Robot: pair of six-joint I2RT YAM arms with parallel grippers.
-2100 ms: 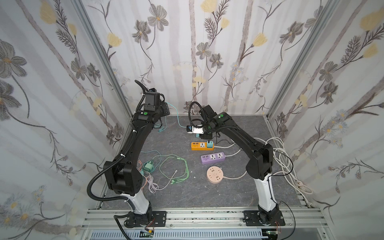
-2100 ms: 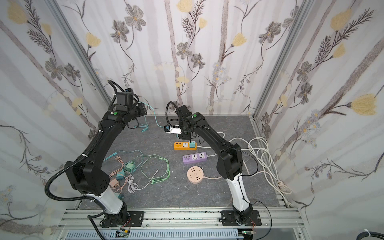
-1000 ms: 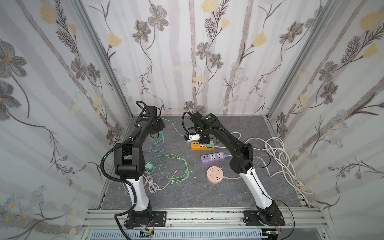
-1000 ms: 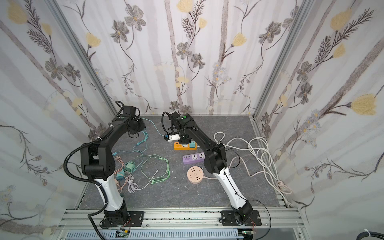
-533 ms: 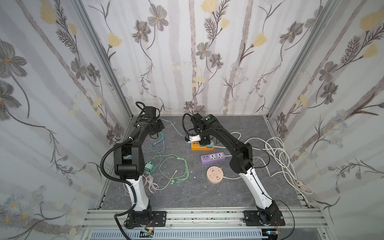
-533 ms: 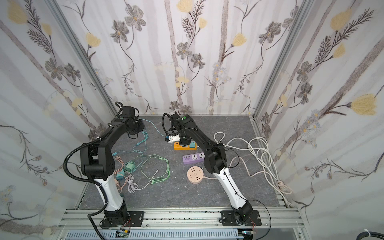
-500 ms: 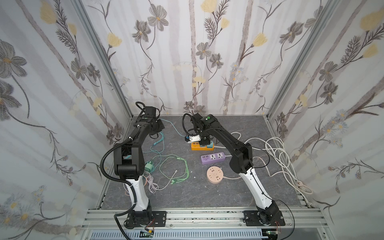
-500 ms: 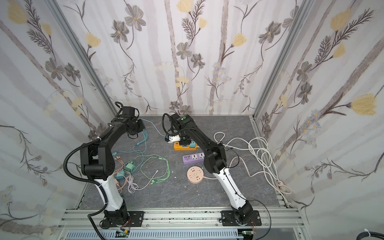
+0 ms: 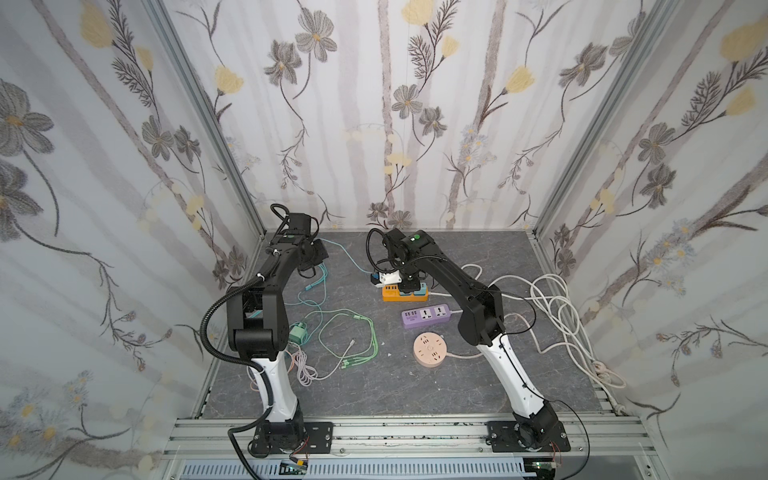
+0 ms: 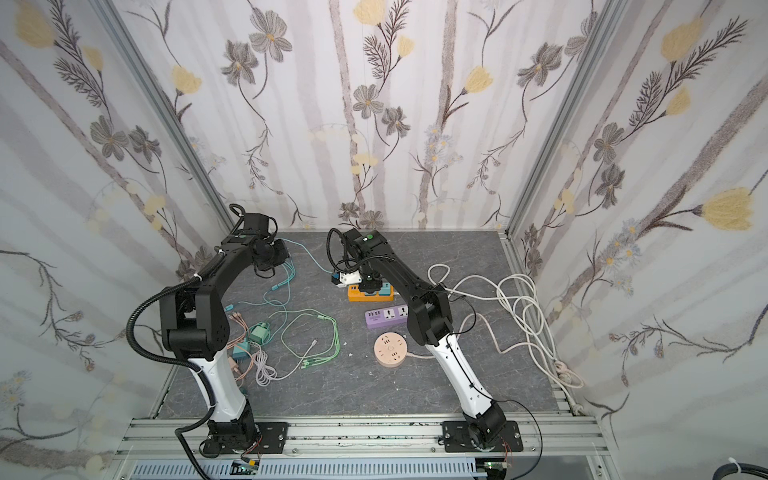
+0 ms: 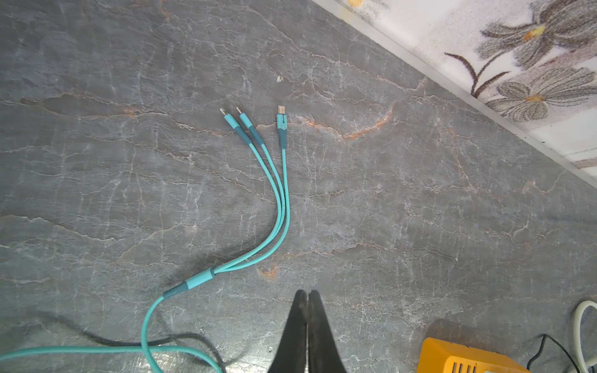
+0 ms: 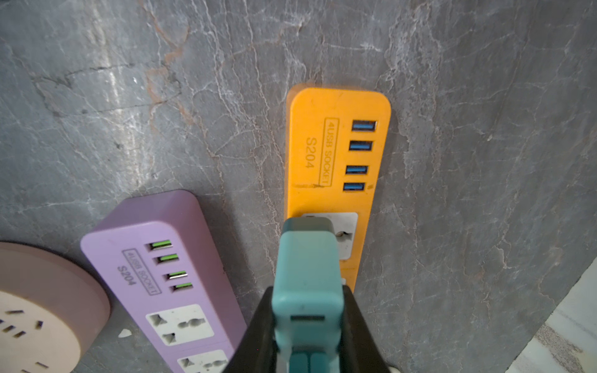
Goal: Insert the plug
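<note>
My right gripper (image 12: 307,292) is shut on a teal plug (image 12: 307,268), black fingers (image 12: 263,323) on both its sides. The plug's front end sits against the white socket (image 12: 349,232) of the orange power strip (image 12: 336,155); its pins are hidden. In both top views this gripper (image 9: 409,284) (image 10: 368,286) stands over the orange strip (image 9: 395,296) (image 10: 357,296). My left gripper (image 11: 306,294) is shut and empty, well above the mat beside a teal three-headed cable (image 11: 281,193); in a top view it (image 9: 319,258) is near the back left.
A purple power strip (image 12: 161,274) (image 9: 426,313) and a round pink socket (image 12: 32,306) (image 9: 430,351) lie close by the orange one. White cords (image 9: 552,307) loop on the right. Green cables (image 9: 353,332) and a green adapter (image 9: 297,332) lie at the left.
Since two seconds ago both arms have come down toward the mat, the right one bringing the plug onto the orange strip. Over the last second nothing visibly moves.
</note>
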